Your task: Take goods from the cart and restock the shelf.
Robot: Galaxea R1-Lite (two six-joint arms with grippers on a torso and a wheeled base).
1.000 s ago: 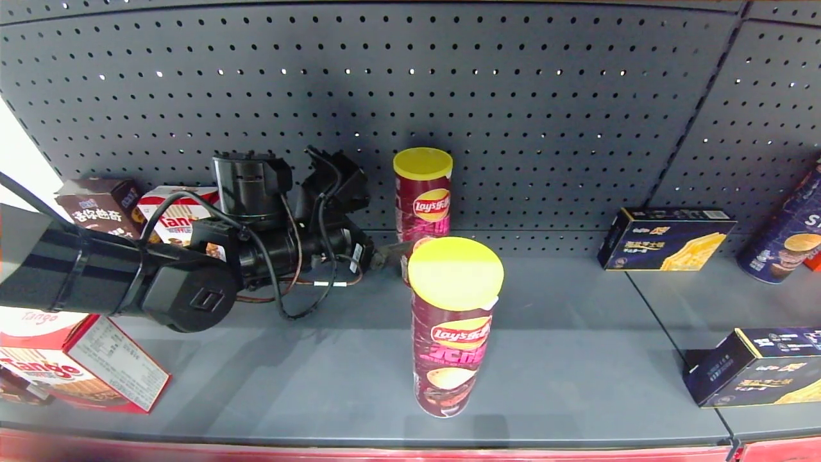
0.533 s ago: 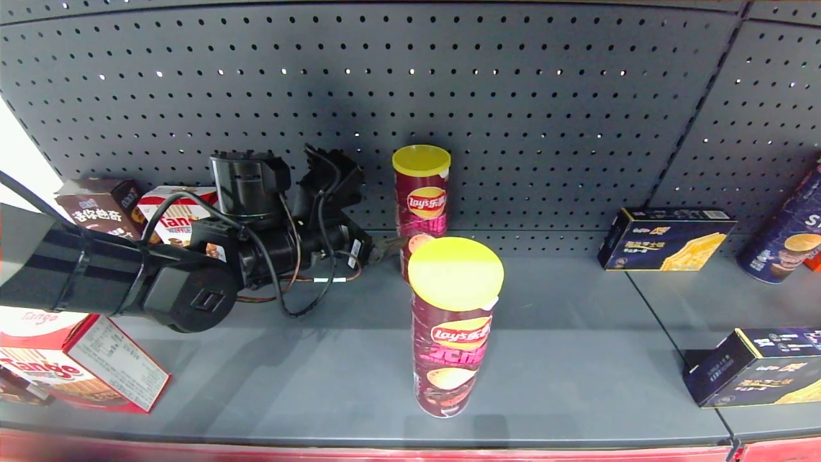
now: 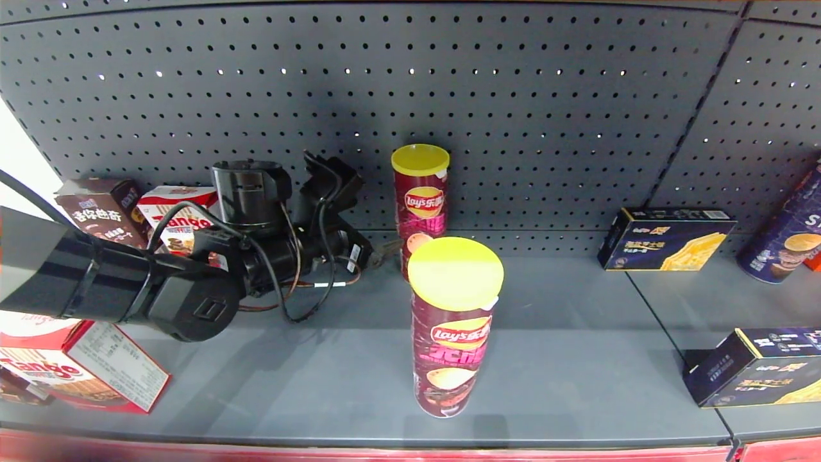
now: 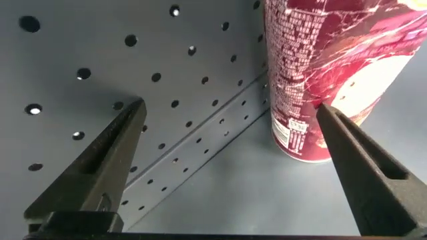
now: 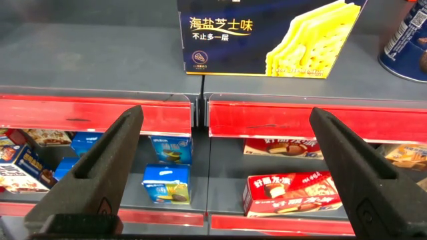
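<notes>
left gripper wide open, holding nothing, dark wedge-shaped jaws just left of rear chip can base, not around it. rear chip can: upright maroon cylinder, flat yellow lid, against perforated grey pegboard. matching can stands in front of it on smooth grey shelf. right gripper wide open, empty.

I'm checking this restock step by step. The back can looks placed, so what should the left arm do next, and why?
Probably draw the left gripper straight back from the back can. Its jaws stand open and the can stands upright on the shelf, not held, so nothing is left to release. The front can stands close by, so a straight retreat seems safest.
</notes>
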